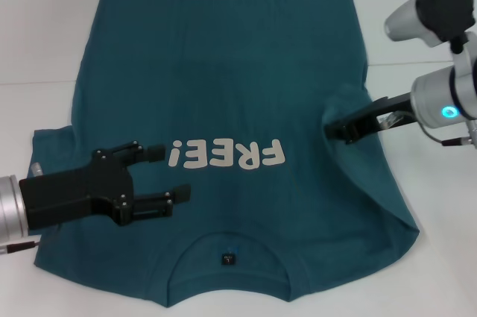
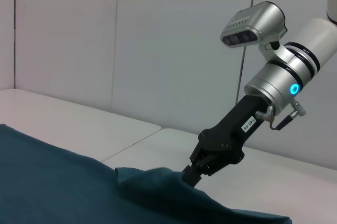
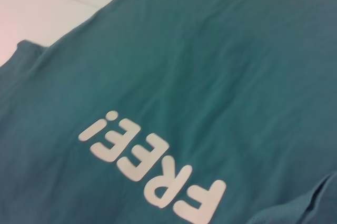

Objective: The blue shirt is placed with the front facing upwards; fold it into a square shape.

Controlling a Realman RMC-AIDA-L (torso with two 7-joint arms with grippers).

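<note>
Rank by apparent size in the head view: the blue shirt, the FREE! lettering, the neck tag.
1. blue shirt, by far the largest.
2. FREE! lettering, across the chest.
3. neck tag, smallest, inside the collar.

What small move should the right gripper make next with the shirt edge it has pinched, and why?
Probably carry that edge inward across the chest. The right gripper is shut on a raised bunch of the blue shirt at its right side, while the rest lies flat, still unfolded. The left gripper hovers open by the white lettering, holding nothing.
</note>
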